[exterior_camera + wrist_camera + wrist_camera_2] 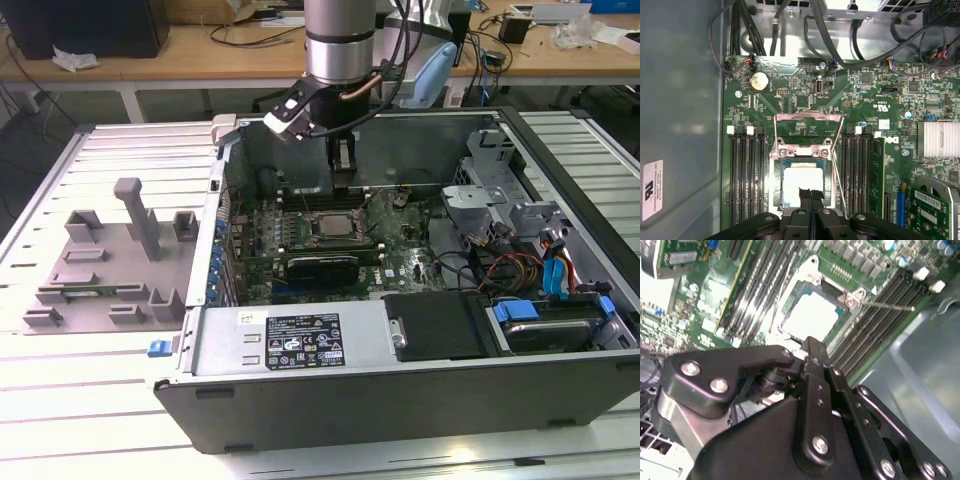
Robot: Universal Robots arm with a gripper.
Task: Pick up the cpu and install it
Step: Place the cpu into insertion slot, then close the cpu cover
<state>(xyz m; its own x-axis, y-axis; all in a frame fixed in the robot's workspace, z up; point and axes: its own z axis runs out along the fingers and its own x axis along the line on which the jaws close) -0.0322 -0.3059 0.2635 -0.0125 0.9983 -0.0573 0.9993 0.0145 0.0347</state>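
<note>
cpu [797, 181] sits in the socket [776, 175] right beneath the gripper [810, 193], fingers closed together, empty.

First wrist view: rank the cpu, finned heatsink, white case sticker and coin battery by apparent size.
1. cpu and finned heatsink: they look alike, and the heatsink runs off the frame.
2. white case sticker
3. coin battery

silvery-white cpu [800, 177], green motherboard [840, 95], black memory slots [745, 175], grey tray [100, 270], black jaws
</note>
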